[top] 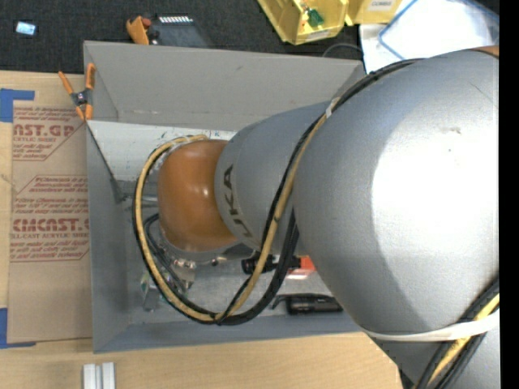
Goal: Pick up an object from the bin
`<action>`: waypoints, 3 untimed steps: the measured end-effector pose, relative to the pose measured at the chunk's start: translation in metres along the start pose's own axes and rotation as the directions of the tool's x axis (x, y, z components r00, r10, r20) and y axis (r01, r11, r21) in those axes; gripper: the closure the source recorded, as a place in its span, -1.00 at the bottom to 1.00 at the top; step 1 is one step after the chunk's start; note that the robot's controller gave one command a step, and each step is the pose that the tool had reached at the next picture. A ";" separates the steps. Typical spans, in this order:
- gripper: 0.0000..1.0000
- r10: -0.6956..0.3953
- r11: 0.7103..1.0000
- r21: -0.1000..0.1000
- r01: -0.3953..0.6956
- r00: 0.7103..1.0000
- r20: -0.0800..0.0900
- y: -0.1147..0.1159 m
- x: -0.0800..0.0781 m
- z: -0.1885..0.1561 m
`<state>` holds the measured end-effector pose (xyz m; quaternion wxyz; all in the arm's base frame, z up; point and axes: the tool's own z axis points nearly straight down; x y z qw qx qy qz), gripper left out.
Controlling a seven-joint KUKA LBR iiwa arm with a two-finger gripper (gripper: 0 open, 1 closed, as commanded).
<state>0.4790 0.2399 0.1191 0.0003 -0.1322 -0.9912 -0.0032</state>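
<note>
Gripper (pixel 182 264) low in the grey bin (pixel 104 241) beneath the orange wrist cover (pixel 190 193), cannot tell how open or whether holding anything, cables (pixel 139 217) looped around it, small red-orange piece (pixel 302 266) to its right, black elongated thing (pixel 312 304) just beyond

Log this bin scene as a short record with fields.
bin: grey metal, open top
arm: reaches in from the right and covers most of the bin floor
orange wrist cover: over the bin's left half, ringed by cables
end effector: low in the bin, under the cover, near the left wall
things by the arm: red-orange piece; black pen-like thing along the near wall
grasp: cannot tell
</note>
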 end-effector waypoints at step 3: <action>1.00 -0.002 1.000 0.001 0.002 1.000 -0.004 0.000 0.001 -0.030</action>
